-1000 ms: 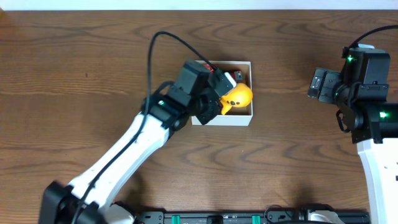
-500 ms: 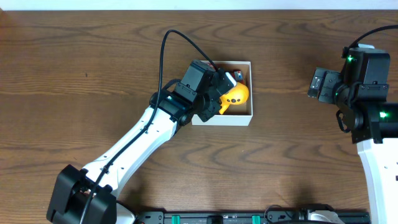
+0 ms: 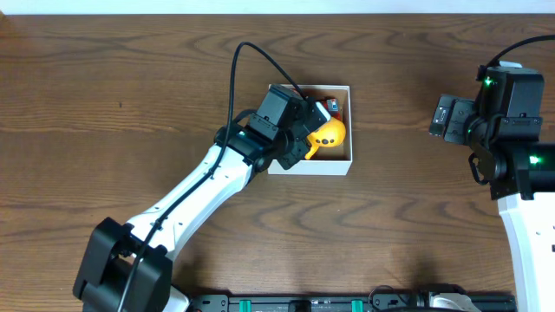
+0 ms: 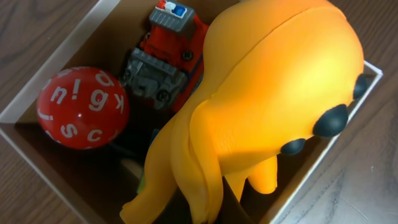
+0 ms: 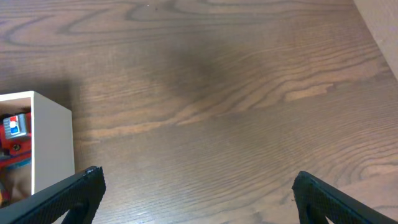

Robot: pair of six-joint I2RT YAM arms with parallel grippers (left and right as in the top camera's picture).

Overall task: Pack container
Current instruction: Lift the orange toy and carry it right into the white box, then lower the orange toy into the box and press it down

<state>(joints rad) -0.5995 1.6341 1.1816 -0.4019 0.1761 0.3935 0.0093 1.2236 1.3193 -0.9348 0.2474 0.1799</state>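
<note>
The step in hand was judged to be the placing of the orange toy [image 3: 330, 133] into the container [image 3: 325, 167], which lay directly beneath the left jaws and well apart from the right jaws, off to their left side. The left jaws appeared to be closed on the orange toy [image 4: 273, 106], which was seen at their tip from overhead. Their fingers were hidden behind it in the left wrist view, so the grip was inferred rather than seen outright. The toy was hung tilted over the open top, its lower part reaching down between the walls and not yet let go. The right jaws were spread wide and empty over bare bench [image 5: 217, 93]. The next move was judged to call for a short descent, so that the toy would be lowered into the free space beside the ball [image 4: 83, 107] and truck [image 4: 168, 56], followed by an opening of the left jaws and a straight lift clear of the thin walls. By count, one container was seen, one orange toy, one red lettered ball and one red truck, making three toys. Something greenish under the orange toy was too hidden to be told. No further toy was seen on the bench.
</note>
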